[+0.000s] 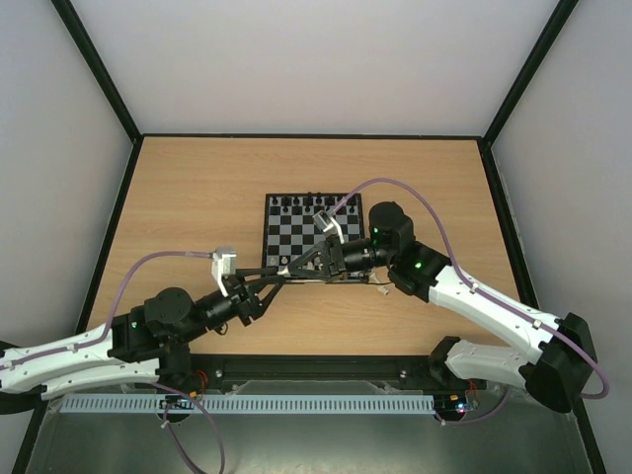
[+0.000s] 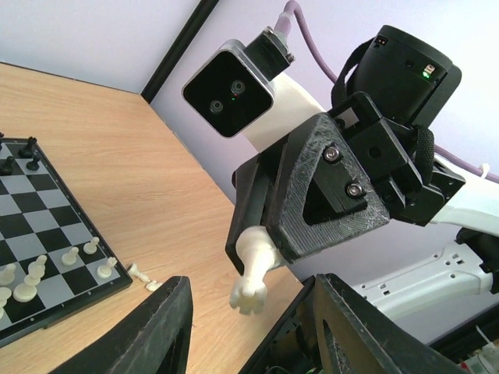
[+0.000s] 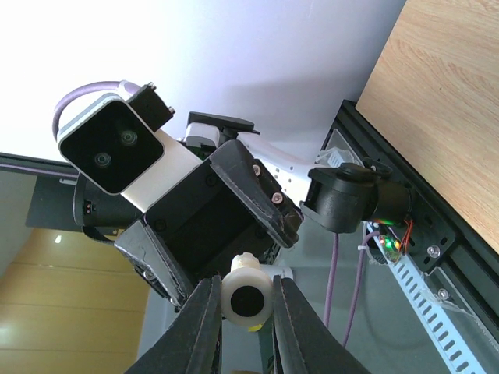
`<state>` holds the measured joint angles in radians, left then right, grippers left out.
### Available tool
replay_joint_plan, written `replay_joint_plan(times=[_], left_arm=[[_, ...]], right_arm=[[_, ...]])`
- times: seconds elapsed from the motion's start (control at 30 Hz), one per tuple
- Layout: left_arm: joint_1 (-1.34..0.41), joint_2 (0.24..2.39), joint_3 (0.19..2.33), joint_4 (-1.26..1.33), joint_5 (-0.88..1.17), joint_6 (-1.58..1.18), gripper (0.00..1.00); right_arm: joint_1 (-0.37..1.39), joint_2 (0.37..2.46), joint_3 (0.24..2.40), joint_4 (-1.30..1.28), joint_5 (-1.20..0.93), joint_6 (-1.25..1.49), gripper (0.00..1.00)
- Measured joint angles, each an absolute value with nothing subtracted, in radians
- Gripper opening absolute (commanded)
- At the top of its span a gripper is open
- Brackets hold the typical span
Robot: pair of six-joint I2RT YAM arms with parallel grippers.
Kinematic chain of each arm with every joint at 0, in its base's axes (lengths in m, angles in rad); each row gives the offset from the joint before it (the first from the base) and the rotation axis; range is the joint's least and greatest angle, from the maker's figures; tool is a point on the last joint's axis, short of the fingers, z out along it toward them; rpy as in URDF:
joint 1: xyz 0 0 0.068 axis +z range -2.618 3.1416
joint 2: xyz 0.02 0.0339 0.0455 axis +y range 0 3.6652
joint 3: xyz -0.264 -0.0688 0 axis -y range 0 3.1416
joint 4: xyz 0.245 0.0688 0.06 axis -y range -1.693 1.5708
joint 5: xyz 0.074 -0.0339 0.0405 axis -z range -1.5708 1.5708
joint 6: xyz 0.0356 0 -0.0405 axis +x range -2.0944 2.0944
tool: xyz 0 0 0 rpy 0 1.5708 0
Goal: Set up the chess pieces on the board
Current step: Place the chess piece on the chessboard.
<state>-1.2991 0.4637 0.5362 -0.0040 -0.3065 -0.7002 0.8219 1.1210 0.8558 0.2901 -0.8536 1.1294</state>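
Right claw (image 3: 246, 285) clamped on one cream piece (image 2: 251, 273), held aloft near board (image 2: 54, 210) front edge. Left claw (image 2: 251, 315) spread wide, gripping nothing, facing that piece. Black figures (image 2: 30, 146) on far side. Few white pieces (image 2: 70, 255) standing on near rows; two stray pieces (image 2: 139, 273) lying on worktop (image 2: 140, 179) just beside frame. Judged partway: held piece and strays at least left to place

On the table (image 1: 197, 197), the board (image 1: 286, 237); over its near edge, left gripper (image 2: 249, 327) facing right gripper (image 3: 248, 294); off its near right corner, two chess pieces (image 2: 139, 273)
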Motion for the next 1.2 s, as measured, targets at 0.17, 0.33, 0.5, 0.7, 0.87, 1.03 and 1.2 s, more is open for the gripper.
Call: replay_joint_plan(times=[0.17, 0.33, 0.5, 0.7, 0.87, 1.03, 1.2], left_arm=[[-1.266, 0.478, 0.536, 0.011, -0.269, -0.702, 0.4], [-1.244, 0.485, 0.536, 0.017, -0.237, -0.706, 0.28], [-1.234, 0.485, 0.535, 0.017, -0.212, -0.707, 0.22], [-1.223, 0.487, 0.533, 0.017, -0.191, -0.707, 0.1], [-1.217, 0.493, 0.533, 0.017, -0.183, -0.708, 0.09], [-1.216, 0.528, 0.58, -0.069, -0.21, -0.711, 0.1], [-1.216, 0.611, 0.748, -0.26, -0.282, -0.73, 0.13]], right_arm=[[0.827, 1.121, 0.856, 0.291, -0.856, 1.13, 0.09], [0.827, 1.121, 0.856, 0.291, -0.856, 1.13, 0.09], [0.827, 1.121, 0.856, 0.291, -0.856, 1.13, 0.09], [0.827, 1.123, 0.856, 0.294, -0.859, 1.13, 0.09], [0.825, 1.124, 0.855, 0.292, -0.856, 1.129, 0.31], [0.827, 1.124, 0.868, 0.199, -0.819, 1.06, 0.67], [0.817, 1.105, 0.918, -0.005, -0.706, 0.93, 0.83]])
